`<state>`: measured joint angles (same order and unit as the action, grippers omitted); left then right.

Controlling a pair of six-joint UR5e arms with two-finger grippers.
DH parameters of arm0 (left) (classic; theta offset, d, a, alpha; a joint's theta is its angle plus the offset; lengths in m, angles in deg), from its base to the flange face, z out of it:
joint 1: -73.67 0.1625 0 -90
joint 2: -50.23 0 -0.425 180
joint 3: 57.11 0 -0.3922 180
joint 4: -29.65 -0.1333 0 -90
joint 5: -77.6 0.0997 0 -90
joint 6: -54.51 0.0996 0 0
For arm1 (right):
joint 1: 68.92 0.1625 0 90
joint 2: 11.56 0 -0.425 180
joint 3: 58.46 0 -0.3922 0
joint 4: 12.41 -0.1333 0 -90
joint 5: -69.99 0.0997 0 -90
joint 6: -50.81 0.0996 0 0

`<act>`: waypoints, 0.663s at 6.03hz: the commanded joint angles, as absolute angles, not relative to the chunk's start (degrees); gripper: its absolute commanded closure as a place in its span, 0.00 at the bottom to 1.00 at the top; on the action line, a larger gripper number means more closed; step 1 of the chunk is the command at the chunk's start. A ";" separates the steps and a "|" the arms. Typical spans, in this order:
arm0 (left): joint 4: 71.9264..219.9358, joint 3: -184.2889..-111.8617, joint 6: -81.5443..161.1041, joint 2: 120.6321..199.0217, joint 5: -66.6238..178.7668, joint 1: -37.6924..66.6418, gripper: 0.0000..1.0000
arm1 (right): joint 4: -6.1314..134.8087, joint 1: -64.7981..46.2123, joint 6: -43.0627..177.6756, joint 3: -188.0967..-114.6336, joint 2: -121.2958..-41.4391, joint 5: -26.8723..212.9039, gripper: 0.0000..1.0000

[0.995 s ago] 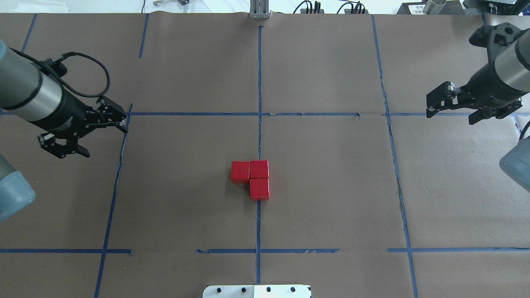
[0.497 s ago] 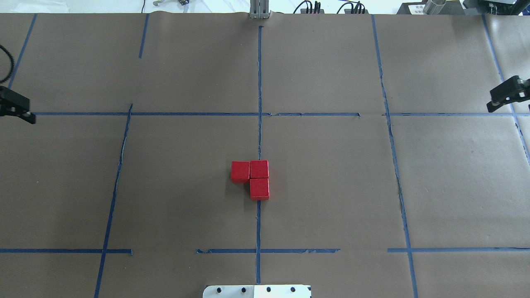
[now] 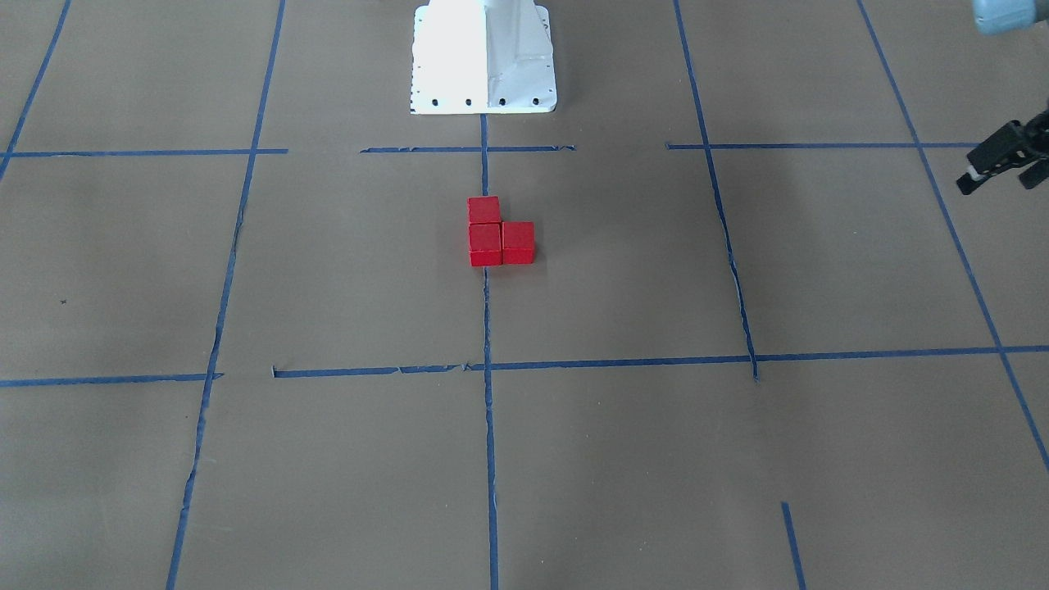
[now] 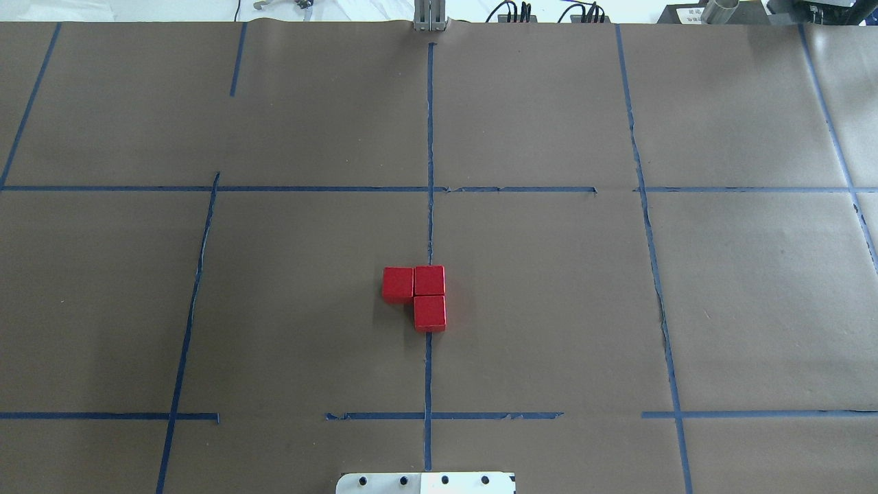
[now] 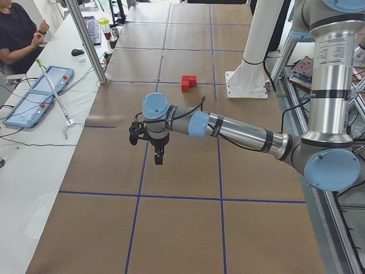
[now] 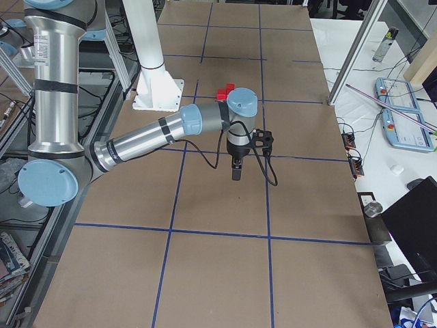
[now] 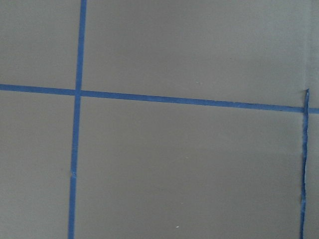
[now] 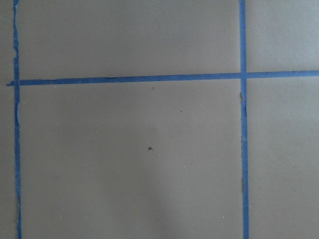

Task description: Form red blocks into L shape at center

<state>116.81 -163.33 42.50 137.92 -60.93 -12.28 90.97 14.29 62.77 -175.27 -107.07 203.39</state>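
Note:
Three red blocks lie touching in an L on the brown paper at the table's center, on the middle tape line: one (image 4: 398,285) left of the corner block (image 4: 429,280), one (image 4: 430,313) nearer me. They also show in the front view (image 3: 500,233) and both side views (image 5: 188,83) (image 6: 224,91). My left gripper (image 3: 1001,182) hangs at the front view's right edge, far from the blocks, jaws apart and empty; it also shows in the left view (image 5: 146,149). My right gripper (image 6: 236,172) shows only in the right view; it too is open and empty. Both wrist views show only paper and tape.
The white robot base (image 3: 483,57) stands at the near table edge (image 4: 425,482). Blue tape lines grid the paper. An aluminium post (image 5: 85,40), control tablets (image 5: 37,94) and a seated operator (image 5: 17,34) are beyond the far edge.
Both arms have drawn outward and left the overhead view. The three red blocks have not moved.

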 commanded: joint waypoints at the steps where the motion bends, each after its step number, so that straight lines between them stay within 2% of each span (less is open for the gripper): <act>1: 116.49 -161.09 46.77 137.07 -56.64 -15.97 0.00 | 90.77 17.21 54.79 -172.28 -110.07 202.89 0.00; 4: 116.83 -157.83 50.20 134.96 -56.86 -16.15 0.00 | 90.42 17.12 50.72 -170.26 -112.55 204.82 0.00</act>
